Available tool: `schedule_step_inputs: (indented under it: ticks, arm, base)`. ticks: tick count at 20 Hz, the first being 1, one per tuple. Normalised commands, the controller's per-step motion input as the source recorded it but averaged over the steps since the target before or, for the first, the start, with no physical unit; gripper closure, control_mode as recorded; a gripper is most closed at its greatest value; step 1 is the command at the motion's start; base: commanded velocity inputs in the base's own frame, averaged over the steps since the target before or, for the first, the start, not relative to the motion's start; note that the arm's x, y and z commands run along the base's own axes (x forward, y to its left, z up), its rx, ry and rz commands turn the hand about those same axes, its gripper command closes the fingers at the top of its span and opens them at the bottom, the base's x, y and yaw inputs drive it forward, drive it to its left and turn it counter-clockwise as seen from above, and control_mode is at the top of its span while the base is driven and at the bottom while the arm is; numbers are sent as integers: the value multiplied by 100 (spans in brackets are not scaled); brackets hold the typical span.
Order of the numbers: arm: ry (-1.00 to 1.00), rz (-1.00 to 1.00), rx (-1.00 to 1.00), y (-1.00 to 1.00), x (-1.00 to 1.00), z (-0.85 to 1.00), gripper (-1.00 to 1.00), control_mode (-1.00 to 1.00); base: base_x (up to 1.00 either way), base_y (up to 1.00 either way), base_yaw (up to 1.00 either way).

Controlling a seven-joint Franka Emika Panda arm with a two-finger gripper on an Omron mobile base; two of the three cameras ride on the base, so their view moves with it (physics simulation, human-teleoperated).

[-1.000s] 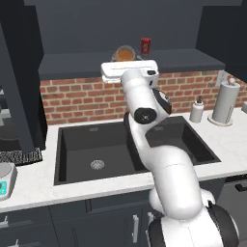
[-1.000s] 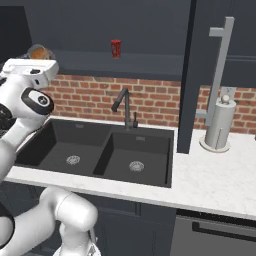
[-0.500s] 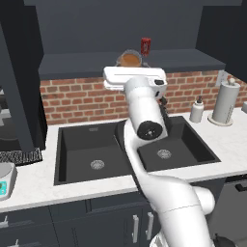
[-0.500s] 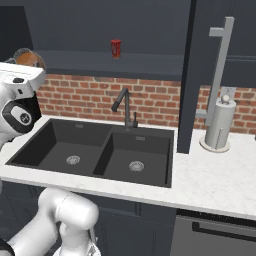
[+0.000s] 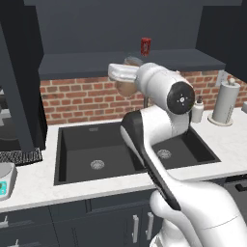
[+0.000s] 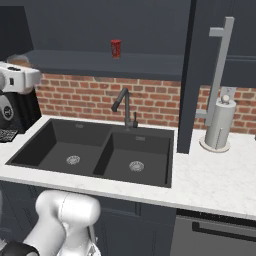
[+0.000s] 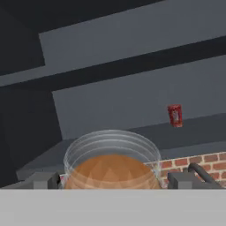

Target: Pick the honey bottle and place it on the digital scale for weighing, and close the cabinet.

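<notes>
The claw (image 7: 113, 180) had the honey bottle (image 7: 110, 172) in its grasp, a fingertip at either side of the jar. In the left base view, jar and hand stood before the front edge of the cabinet's bottom shelf (image 5: 91, 61), the amber part reaching below that edge against the brick wall (image 5: 77, 99). Open air lay under the jar, above the sink (image 5: 96, 149); to the left, an open door (image 5: 21, 82) of the cabinet (image 6: 105, 22) hung as an upright panel. The jar's clear rim rose between the fingertips in the hand view, its amber body lower down.

The red can (image 6: 116, 49) stood upright on the shelf, well apart from the jar. Below, the dark faucet (image 6: 127, 110) rose behind the double sink, set in a pale counter (image 6: 215, 175). The digital scale (image 5: 6, 181) sat left of the sink, and the paper towel holder (image 6: 220, 125) to its right.
</notes>
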Motion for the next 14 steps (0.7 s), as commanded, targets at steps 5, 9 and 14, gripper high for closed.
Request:
schedule_step_inputs:
  ticks: [5,9,14]
  arm:
    - [4,11,0,0,-25,-46,100,-100]
    - [17,20,-1,13,0,-57,100,-100]
    - [22,28,0,7,1,-57,100,-100]
  base:
    - [0,0,0]
    - [0,0,0]
    - [0,0,0]
